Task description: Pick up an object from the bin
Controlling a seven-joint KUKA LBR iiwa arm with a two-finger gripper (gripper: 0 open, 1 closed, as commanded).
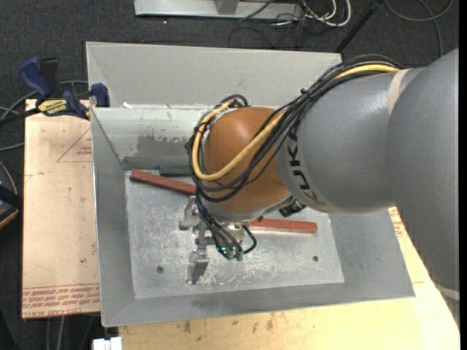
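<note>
My gripper hangs low over the bare floor of the bin, at the front left of its middle, below the arm's orange cover. A long red stick lies slanted across the back left of the floor, up and to the left of the gripper. Another red length sticks out to the right from under the arm; whether it is the same stick I cannot tell. A short dark green thing lies just behind the red stick, against the back wall. None of them touches the gripper.
The arm and its orange cover with looped cables hide the middle and right of the bin. Sloping grey walls close in the floor on all sides. Bare floor lies around the gripper, to the left and the front.
</note>
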